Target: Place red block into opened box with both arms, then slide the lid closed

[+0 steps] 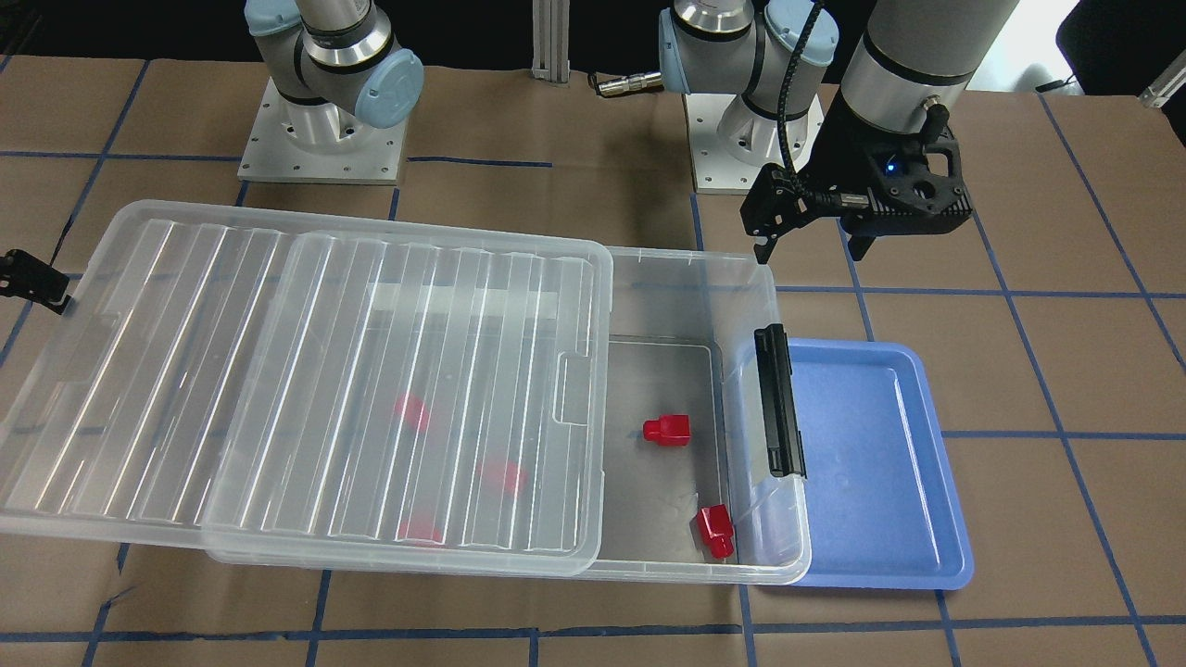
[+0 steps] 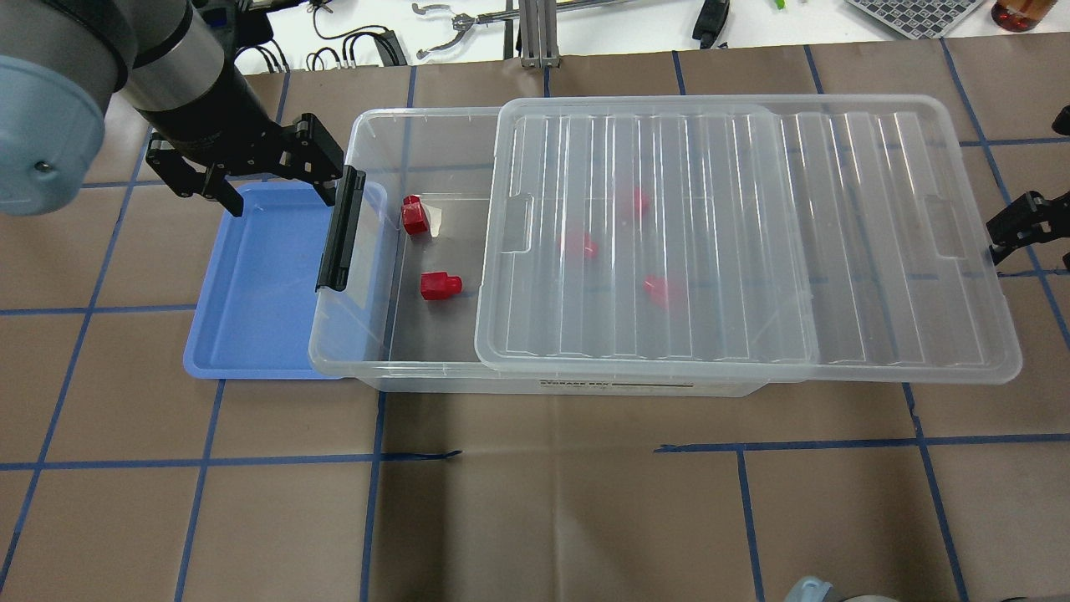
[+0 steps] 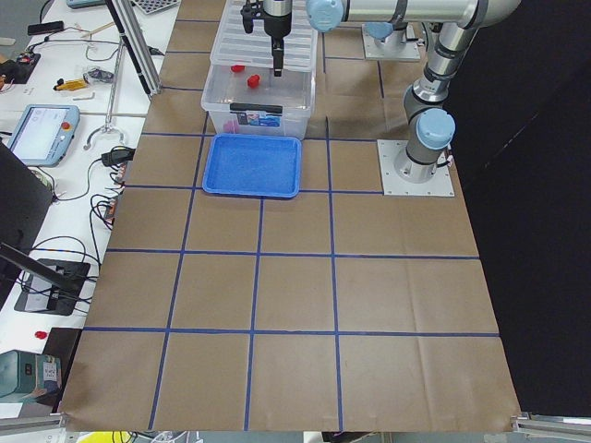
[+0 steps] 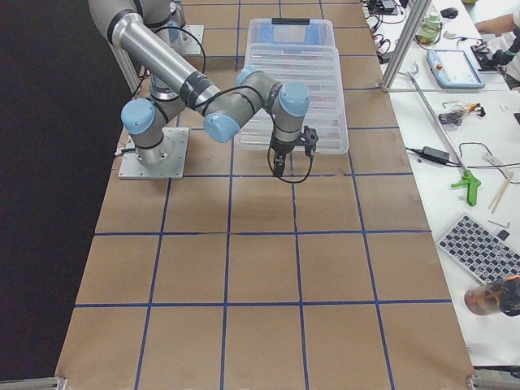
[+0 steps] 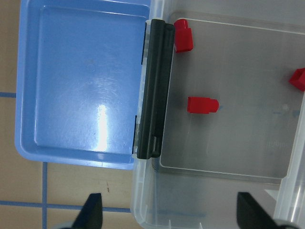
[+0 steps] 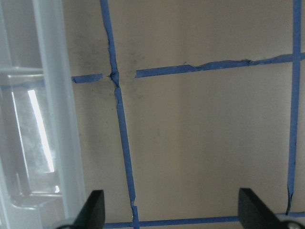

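Note:
Two red blocks (image 1: 667,430) (image 1: 715,530) lie on the floor of the uncovered end of the clear box (image 1: 695,264). The overhead view shows the same blocks (image 2: 439,286) (image 2: 414,216). More red blocks show blurred under the ribbed clear lid (image 2: 752,234), which covers most of the box and overhangs its end on my right. My left gripper (image 2: 280,199) hovers open and empty above the black latch bar (image 5: 155,90). At the lid's far end, my right gripper (image 2: 1016,230) is open over bare table, holding nothing.
An empty blue tray (image 2: 259,284) lies against the box's latch end, under my left gripper. Brown paper with blue tape lines covers the table. Both arm bases (image 1: 320,139) stand behind the box. Workbench clutter sits beyond the table's edge.

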